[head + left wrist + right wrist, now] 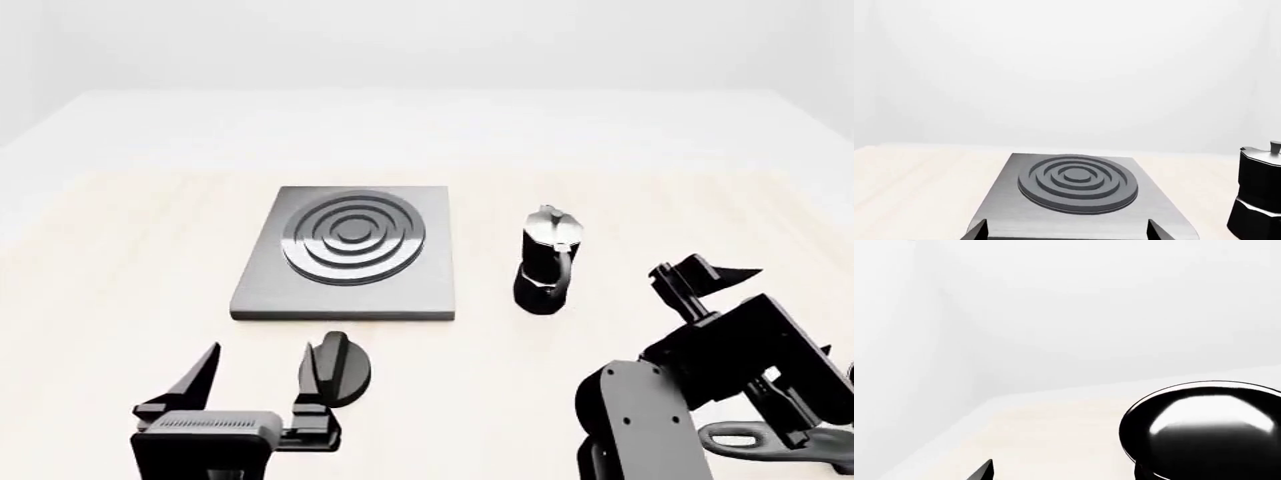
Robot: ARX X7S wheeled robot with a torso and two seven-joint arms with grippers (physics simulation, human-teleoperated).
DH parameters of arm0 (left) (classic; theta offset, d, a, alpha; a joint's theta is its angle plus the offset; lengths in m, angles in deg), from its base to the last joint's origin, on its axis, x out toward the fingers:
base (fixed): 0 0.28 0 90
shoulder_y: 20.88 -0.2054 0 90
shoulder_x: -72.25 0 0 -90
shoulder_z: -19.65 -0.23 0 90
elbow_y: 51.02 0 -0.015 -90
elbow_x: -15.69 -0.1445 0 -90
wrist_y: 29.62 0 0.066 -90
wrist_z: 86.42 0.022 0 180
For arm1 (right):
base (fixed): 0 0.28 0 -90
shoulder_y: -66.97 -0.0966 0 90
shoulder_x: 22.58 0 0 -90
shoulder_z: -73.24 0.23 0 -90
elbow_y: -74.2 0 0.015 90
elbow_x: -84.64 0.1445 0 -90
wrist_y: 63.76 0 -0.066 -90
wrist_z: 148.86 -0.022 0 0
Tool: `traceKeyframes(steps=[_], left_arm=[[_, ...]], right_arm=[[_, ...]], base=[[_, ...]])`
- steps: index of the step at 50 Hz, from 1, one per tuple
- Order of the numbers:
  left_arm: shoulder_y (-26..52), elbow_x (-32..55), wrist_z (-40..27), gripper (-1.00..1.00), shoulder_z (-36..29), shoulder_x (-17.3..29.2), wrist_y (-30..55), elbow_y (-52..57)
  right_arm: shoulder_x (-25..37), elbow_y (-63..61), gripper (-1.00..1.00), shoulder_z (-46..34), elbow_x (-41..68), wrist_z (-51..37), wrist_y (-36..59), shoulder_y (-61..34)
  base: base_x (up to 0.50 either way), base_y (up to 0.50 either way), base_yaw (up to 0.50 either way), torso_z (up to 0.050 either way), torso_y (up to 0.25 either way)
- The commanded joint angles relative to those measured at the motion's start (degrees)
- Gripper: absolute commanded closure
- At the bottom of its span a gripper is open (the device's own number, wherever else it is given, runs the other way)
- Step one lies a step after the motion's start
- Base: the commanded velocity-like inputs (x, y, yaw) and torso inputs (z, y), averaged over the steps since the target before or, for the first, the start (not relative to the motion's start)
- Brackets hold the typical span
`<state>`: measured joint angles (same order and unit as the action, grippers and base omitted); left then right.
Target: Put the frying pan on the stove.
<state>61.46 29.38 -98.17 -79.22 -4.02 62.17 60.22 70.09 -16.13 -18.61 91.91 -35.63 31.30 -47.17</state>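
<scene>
The frying pan (1207, 432), glossy black with a pale reflection inside, shows in the right wrist view and, in part, at the right edge of the head view, lying on the pale wooden table close ahead of my right gripper (1067, 472) and off to one side. That gripper (697, 272) is open and holds nothing; both fingertips show against the table. The stove (350, 250), a flat grey plate with dark ring burner, lies mid-table with nothing on it. My left gripper (260, 375) is open and empty just in front of the stove (1077, 187), its jaws spread wide near the stove's near edge.
A black-and-silver moka pot (547, 260) stands upright right of the stove, between it and the right arm; the moka pot (1257, 192) also edges the left wrist view. A small black round knob (358, 370) lies beside the left gripper's right finger. The table (120, 280) reaches to white walls.
</scene>
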Motion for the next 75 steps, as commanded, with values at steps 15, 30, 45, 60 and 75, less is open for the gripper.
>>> traceKeyframes(steps=[15, 30, 45, 60, 75], left_arm=[[0.09, 1.23, -1.1, -1.0, -0.31, 1.11, -0.11, 0.35], [0.22, 1.38, -1.42, -1.0, -0.65, 1.42, -0.3, 0.11], [0.07, 1.62, -1.74, -1.0, -0.92, 1.82, -0.41, 0.32], [0.37, 1.77, -1.91, -1.0, -1.44, 2.0, -0.53, -0.1], [0.38, 2.16, -2.23, -1.0, -1.55, 2.33, -0.63, -0.01]], right_arm=[[0.77, 0.44, -1.0, 1.92, 0.77, -8.77, -1.49, 0.11], [0.59, 5.22, -1.0, 3.27, 2.08, -11.79, -5.09, 0.66], [0.43, 12.39, -1.0, 3.92, 5.16, -11.75, -9.77, 0.12], [1.59, 12.7, -1.0, 4.12, 6.27, -12.76, -9.26, 0.8], [1.83, 19.01, -1.0, 3.82, 7.21, -11.61, -11.78, -0.78]], base=[[0.0, 0.0, 0.0, 0.0, 0.0], [0.0, 0.0, 0.0, 0.0, 0.0], [0.0, 0.0, 0.0, 0.0, 0.0], [0.0, 0.0, 0.0, 0.0, 0.0], [0.0, 0.0, 0.0, 0.0, 0.0]])
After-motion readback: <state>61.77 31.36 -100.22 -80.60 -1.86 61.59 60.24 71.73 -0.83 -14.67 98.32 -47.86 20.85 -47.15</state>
